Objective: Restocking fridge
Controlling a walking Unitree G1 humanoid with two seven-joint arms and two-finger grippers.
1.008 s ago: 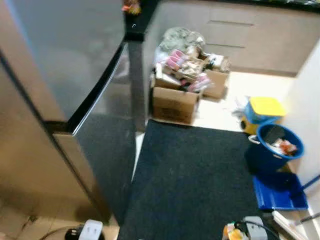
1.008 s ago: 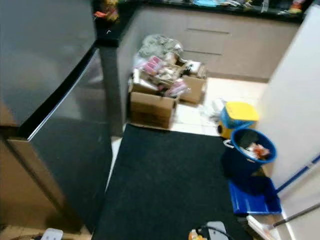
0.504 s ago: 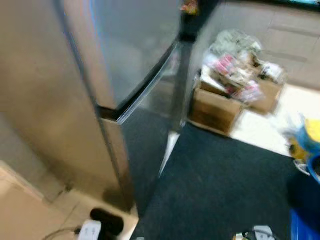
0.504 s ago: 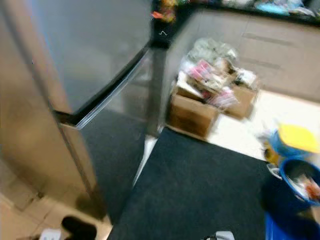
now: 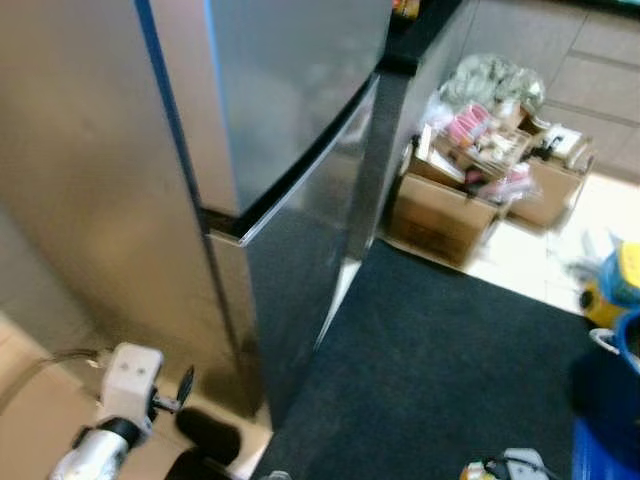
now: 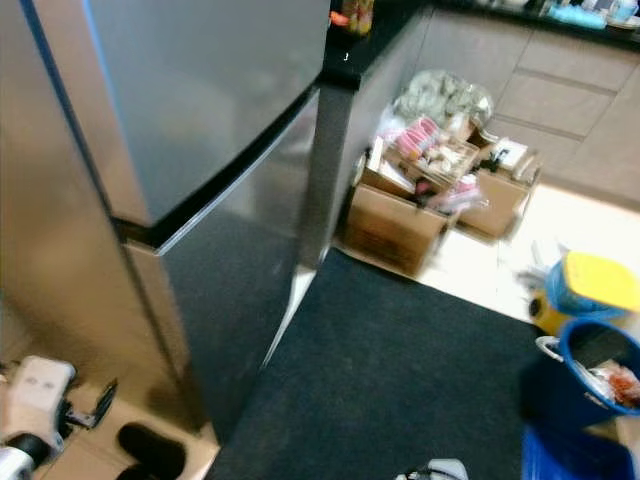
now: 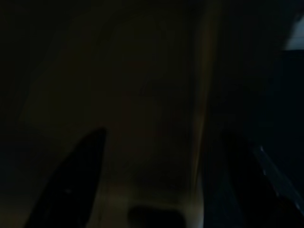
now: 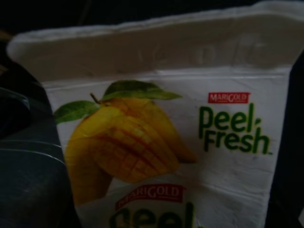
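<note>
A tall stainless-steel fridge (image 5: 290, 120) stands with both doors closed, beside a dark floor mat (image 5: 440, 360). The left gripper (image 7: 156, 190) hangs low by the fridge's base, its two black fingers spread apart and empty. The right wrist view is close on a white mango juice carton (image 8: 180, 142); I cannot tell whether that gripper clamps it. Full cardboard boxes (image 5: 450, 205) sit beyond the mat.

Fridge (image 5: 290, 110): silver-grey. Mat (image 5: 440, 370): black. Boxes (image 5: 440, 215): brown. Bucket (image 6: 598, 375): blue. Juice carton (image 8: 161, 142): white, yellow mango print.
</note>
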